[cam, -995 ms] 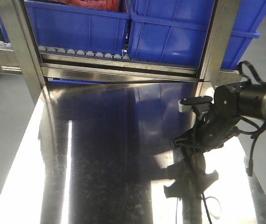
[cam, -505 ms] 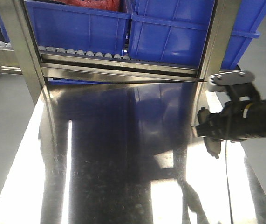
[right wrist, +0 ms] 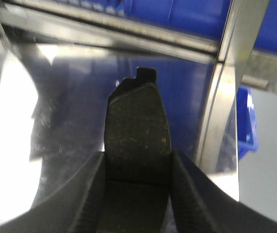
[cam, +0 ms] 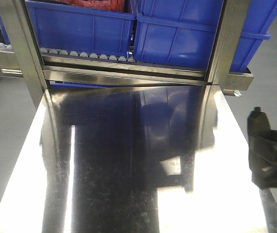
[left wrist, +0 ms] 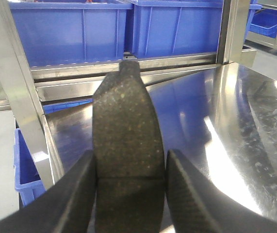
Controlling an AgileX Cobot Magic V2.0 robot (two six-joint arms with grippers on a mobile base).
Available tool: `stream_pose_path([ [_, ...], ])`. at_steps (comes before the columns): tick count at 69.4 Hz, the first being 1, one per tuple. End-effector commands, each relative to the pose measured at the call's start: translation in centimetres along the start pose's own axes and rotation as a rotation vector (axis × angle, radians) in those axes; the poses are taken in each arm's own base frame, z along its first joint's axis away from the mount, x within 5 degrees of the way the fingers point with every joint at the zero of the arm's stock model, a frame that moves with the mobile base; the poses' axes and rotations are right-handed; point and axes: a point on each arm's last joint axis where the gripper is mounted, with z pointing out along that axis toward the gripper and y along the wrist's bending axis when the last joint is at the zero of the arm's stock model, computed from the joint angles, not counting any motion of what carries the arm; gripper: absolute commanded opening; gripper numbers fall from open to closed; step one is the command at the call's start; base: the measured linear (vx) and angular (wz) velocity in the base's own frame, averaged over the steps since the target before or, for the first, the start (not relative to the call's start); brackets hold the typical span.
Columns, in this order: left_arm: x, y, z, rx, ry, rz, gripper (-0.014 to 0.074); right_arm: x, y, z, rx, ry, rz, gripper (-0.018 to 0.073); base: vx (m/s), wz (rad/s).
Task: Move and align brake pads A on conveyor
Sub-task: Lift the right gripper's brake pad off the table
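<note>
The steel worktop (cam: 128,194) fills most of the front view. Behind it the blue bins (cam: 177,34) stand on a roller rack (cam: 80,52). The conveyor is not in any view. In the front view only a dark part of the right arm (cam: 269,155) shows, at the right edge, and the left arm is not seen there at all.

The wrist views show what the front view does not. The left gripper (left wrist: 131,160) is closed on the long sides of the first brake pad (left wrist: 123,116). The pad's speckled face is toward the camera and it points at the bins. The right gripper (right wrist: 137,165) holds the second brake pad (right wrist: 137,121) in the same way, near the right frame post (right wrist: 225,77). Both pads are held above the worktop and are not lying on it. On each pad the centre groove (left wrist: 128,177) sits between the fingers.

I judge the step in hand to be the carrying: two pads are picked up and not yet placed. The next move calls for bringing both arms to the belt, wherever it stands. There the pads must be lowered flat and side by side, with their long sides parallel, before the fingers open. Other pads may be there, but no view shows them.
</note>
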Motion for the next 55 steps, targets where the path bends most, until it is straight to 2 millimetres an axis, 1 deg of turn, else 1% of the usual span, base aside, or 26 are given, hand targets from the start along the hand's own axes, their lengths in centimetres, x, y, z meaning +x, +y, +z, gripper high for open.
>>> stream_pose_path([
  [1, -1.7, -0.1, -0.2, 0.011, -0.118, 0.001, 0.0042, -1.4, 0.0, -1.8, 0.005, -0.217, -0.016, 0.0008, 0.00, 0.00],
  [7, -1.7, -0.1, -0.2, 0.011, -0.118, 0.001, 0.0042, -0.8, 0.0, -2.6, 0.006, -0.274, -0.016, 0.0008, 0.00, 0.00],
  [17, -1.7, -0.1, -0.2, 0.011, -0.118, 0.001, 0.0042, -0.8, 0.0, -3.4, 0.006, -0.323, -0.016, 0.0008, 0.00, 0.00],
  [55, -1.7, -0.1, -0.2, 0.011, -0.118, 0.001, 0.0042, -0.8, 0.0, -3.5, 0.005, -0.326, -0.008, 0.0008, 0.00, 0.00],
])
